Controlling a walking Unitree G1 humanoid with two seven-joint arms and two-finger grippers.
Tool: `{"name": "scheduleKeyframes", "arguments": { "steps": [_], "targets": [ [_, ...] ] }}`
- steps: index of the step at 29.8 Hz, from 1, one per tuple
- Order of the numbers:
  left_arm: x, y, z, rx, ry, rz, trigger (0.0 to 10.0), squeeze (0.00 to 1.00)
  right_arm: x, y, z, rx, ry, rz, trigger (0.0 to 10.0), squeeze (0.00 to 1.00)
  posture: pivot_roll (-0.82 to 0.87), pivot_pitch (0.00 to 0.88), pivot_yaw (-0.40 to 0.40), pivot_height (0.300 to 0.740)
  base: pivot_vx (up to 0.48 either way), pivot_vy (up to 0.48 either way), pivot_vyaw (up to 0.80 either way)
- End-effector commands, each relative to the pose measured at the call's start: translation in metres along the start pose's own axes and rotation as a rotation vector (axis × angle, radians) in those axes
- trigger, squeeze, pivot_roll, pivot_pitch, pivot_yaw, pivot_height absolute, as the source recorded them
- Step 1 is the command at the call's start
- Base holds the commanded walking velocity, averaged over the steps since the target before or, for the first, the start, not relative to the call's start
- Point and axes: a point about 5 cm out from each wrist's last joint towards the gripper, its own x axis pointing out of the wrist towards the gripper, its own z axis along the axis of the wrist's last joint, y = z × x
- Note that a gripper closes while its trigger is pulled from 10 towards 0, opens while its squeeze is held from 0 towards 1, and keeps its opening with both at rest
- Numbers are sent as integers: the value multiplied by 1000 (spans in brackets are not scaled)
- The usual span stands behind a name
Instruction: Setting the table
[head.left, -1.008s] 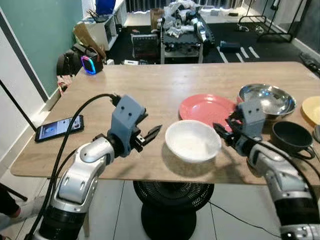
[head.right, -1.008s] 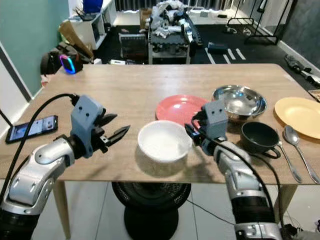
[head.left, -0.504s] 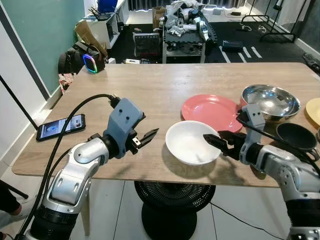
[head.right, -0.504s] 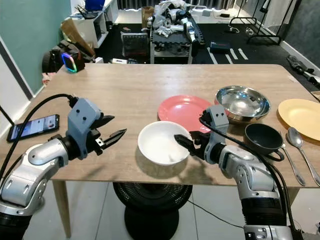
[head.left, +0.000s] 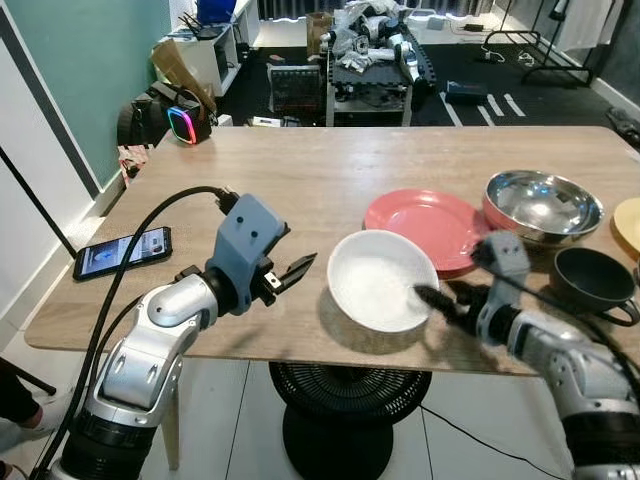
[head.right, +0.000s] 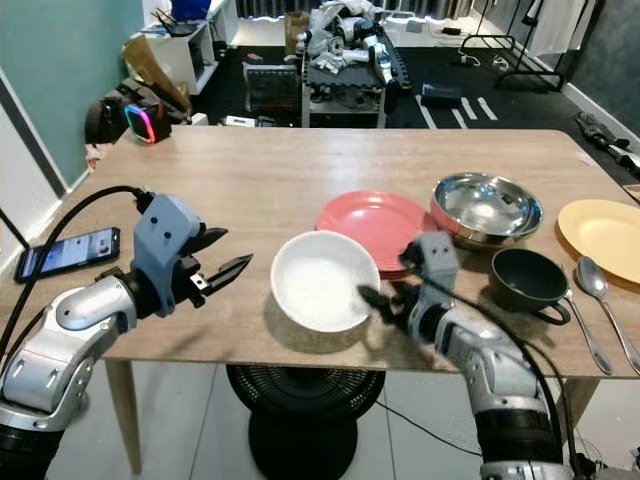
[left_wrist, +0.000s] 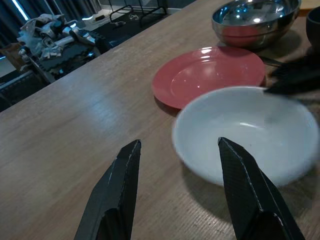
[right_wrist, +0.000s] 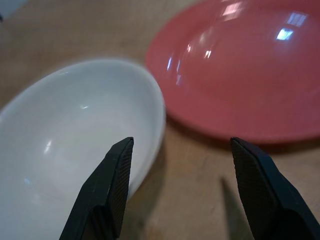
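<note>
A white bowl (head.left: 378, 280) stands near the table's front edge, with a pink plate (head.left: 425, 224) just behind it to the right. My left gripper (head.left: 296, 271) hovers open a short way left of the bowl, fingers pointing at it; its wrist view looks across the bowl (left_wrist: 245, 134). My right gripper (head.right: 372, 298) is low at the bowl's right rim, blurred, and open. In its wrist view one finger (right_wrist: 112, 185) overlaps the bowl's rim (right_wrist: 150, 120), the other lies over bare wood, and the pink plate (right_wrist: 240, 65) is beyond. Nothing is held.
To the right are a steel bowl (head.right: 487, 207), a black cup (head.right: 528, 278), a yellow plate (head.right: 603, 222) and spoons (head.right: 592, 292). A phone (head.left: 120, 252) lies at the left edge of the wooden table (head.left: 300, 170). Clutter and a cart stand on the floor beyond.
My right gripper reached over the bowl's right rim half a second ago and now sits lower, astride that rim. The bowl has shifted slightly left. The left gripper has barely moved.
</note>
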Motion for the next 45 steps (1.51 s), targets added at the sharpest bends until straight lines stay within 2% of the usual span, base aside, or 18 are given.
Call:
{"name": "scheduleKeyframes", "arguments": {
  "steps": [1, 5, 7, 13, 17, 18, 19, 20, 22, 26, 33, 40, 42, 45],
  "targets": [
    [-1, 0, 1, -1, -1, 0, 10000, 0, -1, -3, -1, 7, 5, -5, 10000, 0, -88, 8, 95, 740, 0, 0, 0],
    [1, -1, 2, -5, -5, -4, 10000, 0, -1, 4, -11, 18, 55, 56, 10000, 0, -88, 9, 94, 740, 0, 0, 0],
    [0, -1, 2, -5, -6, -5, 10000, 0, -3, 11, -23, 25, 108, 104, 10000, 0, -87, 8, 94, 740, 0, 0, 0],
    [0, -2, 2, -9, -4, -4, 10000, 0, 0, 18, -38, 22, 147, 97, 10000, 0, -84, 10, 95, 740, 0, 0, 0],
    [0, -1, 2, -11, -3, -2, 10000, 0, 6, 22, -50, 65, 185, 56, 10000, 0, -79, 13, 97, 740, 0, 0, 0],
    [0, -1, 2, -11, -3, -1, 10000, 0, 7, 24, -52, 93, 186, 58, 8510, 0, -77, 15, 98, 740, 0, 0, 0],
    [1, -1, 2, -12, -2, 2, 10000, 0, 9, 27, -51, 124, 179, 62, 2196, 0, -76, 16, 97, 740, 0, 0, 0],
    [1, -1, 2, -12, -1, 4, 10000, 0, 11, 30, -49, 154, 170, 72, 0, 0, -76, 15, 97, 740, 0, 0, 0],
    [1, 0, 1, -13, 2, 9, 10000, 0, 14, 35, -45, 204, 148, 89, 0, 0, -77, 17, 97, 740, 0, 0, 0],
    [2, 0, 0, -17, 4, 16, 10000, 0, 17, 35, -45, 241, 137, 74, 0, 0, -76, 17, 93, 740, 0, 0, 0],
    [1, 2, -3, -21, 18, 37, 10000, 0, 18, 35, -42, 259, 120, 65, 0, 0, -76, 18, 91, 740, 0, 0, 0],
    [0, 4, -7, -53, 38, 62, 10000, 0, 17, 33, -36, 244, 79, 41, 0, 0, -80, 15, 92, 740, 0, 0, 0],
    [0, 5, -9, -82, 46, 79, 10000, 0, 16, 31, -35, 230, 64, 27, 0, 0, -81, 14, 92, 740, 0, 0, 0],
    [0, 9, -10, -150, 41, 129, 10000, 0, 14, 32, -23, 167, -21, 20, 0, 0, -80, 15, 87, 740, 0, 0, 0]
  ]
}}
